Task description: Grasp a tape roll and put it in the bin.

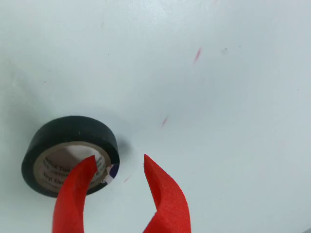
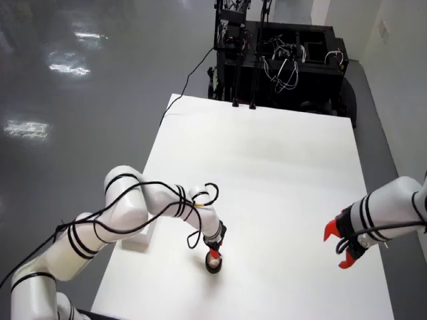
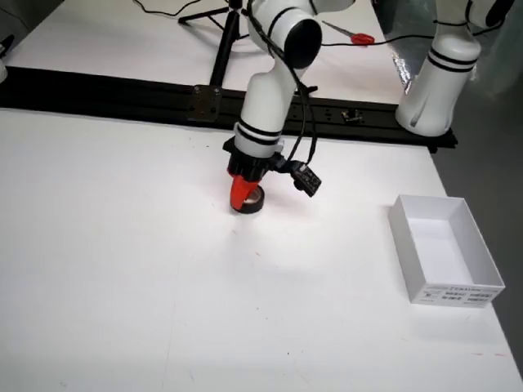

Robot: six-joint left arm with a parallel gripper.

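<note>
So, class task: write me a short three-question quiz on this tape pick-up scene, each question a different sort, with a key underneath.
1. True or false: in the wrist view, one of the red fingers sits over the hole of the black tape roll.
2. Multiple choice: in the side view, the white bin is (A) holding the tape roll, (B) empty of tape and to the right of the gripper, (C) tipped on its side.
3. Fill in: the tape roll lies flat on the white ____.

Key: 1 true; 2 B; 3 table.
</note>
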